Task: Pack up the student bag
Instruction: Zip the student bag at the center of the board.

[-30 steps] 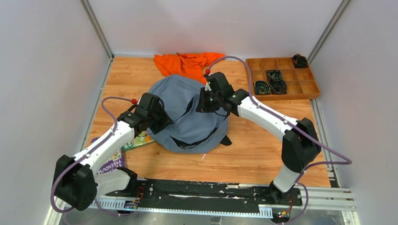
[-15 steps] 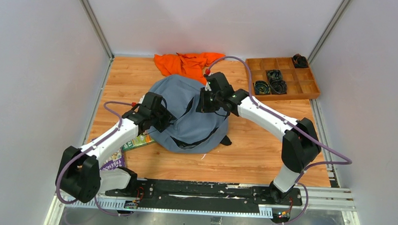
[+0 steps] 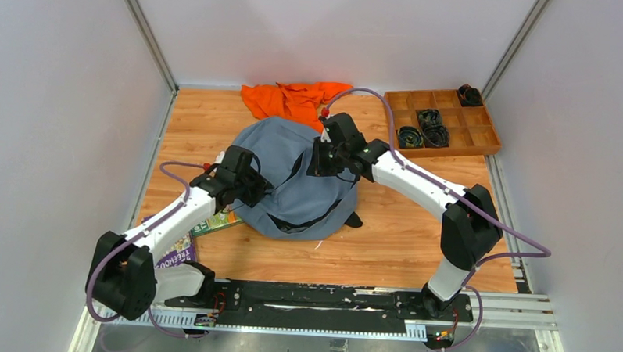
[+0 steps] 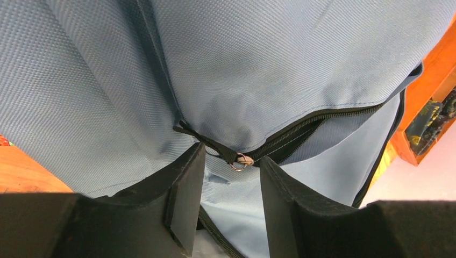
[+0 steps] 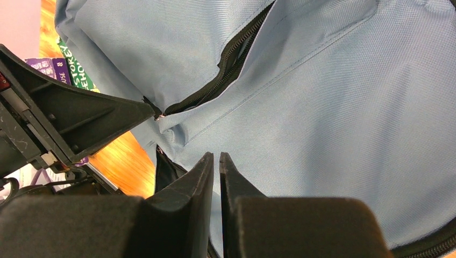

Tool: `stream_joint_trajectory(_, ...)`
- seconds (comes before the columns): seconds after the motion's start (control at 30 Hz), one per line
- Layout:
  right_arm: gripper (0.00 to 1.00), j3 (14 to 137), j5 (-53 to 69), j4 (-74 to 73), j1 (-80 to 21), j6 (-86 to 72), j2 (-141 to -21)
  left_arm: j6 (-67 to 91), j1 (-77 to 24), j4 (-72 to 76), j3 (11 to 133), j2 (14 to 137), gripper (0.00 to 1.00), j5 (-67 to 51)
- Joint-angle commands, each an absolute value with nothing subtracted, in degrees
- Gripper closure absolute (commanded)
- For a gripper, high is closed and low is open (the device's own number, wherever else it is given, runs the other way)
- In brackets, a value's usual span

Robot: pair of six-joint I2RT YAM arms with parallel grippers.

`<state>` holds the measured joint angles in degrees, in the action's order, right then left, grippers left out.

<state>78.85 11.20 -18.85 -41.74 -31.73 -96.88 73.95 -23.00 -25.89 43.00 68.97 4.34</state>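
Observation:
The grey-blue student bag point(image 3: 292, 179) lies crumpled in the middle of the wooden table. My left gripper point(image 3: 255, 191) is at the bag's left edge. In the left wrist view it is open point(image 4: 228, 161), with the zipper pull and its small ring point(image 4: 242, 160) between the fingertips; the dark zipper line point(image 4: 322, 119) runs off to the right, partly open. My right gripper point(image 3: 318, 159) is above the bag. In the right wrist view its jaws point(image 5: 216, 157) are closed to a thin slit above the bag fabric point(image 5: 349, 107).
An orange cloth garment point(image 3: 291, 97) lies behind the bag. A wooden compartment tray point(image 3: 482, 139) with dark coiled items stands at the back right. Books point(image 3: 213, 222) lie under the left arm, by the bag's left edge, also in the right wrist view point(image 5: 70, 67).
The left arm has edged in towards the bag's left side. The right arm and the bag have not moved.

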Motion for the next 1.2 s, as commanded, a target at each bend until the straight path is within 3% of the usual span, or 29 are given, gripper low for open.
stream_joint_trajectory(0.0, 0.86, 78.4, 11.6, -18.4, -41.3, -32.0, -95.3, 75.4, -23.0, -25.4, 41.7, 67.9, 0.52, 6.0)
stream_joint_trajectory(0.2, 0.87, 78.1, 11.7, -18.3, -41.3, -32.2, -95.2, 75.2, -22.9, -24.1, 41.9, 71.0, 0.57, 6.0)
stream_joint_trajectory(0.57, 0.87, 78.0, 11.6, -18.4, -41.2, -32.0, -94.7, 72.8, -22.8, -23.5, 45.5, 72.0, 1.00, 6.5)
stream_joint_trajectory(1.17, 0.85, 78.5, 11.7, -18.0, -41.2, -32.1, -93.8, 50.4, -25.7, -17.4, 61.3, 85.6, 1.00, -7.4)
